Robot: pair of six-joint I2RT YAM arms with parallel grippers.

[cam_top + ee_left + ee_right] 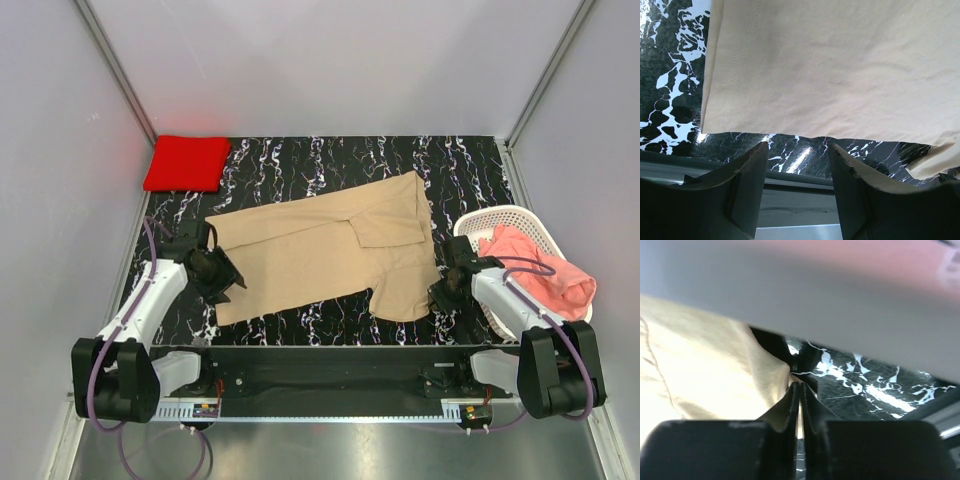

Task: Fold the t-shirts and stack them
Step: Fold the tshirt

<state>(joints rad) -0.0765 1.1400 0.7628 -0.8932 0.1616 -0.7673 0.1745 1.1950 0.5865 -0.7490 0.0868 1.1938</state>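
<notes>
Tan tee point(300, 255) hem in clenched R hand point(799, 385), wrist cam only; L hand point(797, 147) released.

You find a white oval basket of plastic lattice point(497, 213) standing at the right edge of the black tabletop with white marble veins point(330, 160). Plain grey walls point(330, 60) enclose it on three sides.

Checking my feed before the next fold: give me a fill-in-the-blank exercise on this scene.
The folded red t-shirt lies at the far ___ corner of the table.
The pink t-shirt lies in the white ___.
The right fingers are shut on the tan t-shirt; the left fingers stand ___.
Missing: left; basket; open.
</notes>
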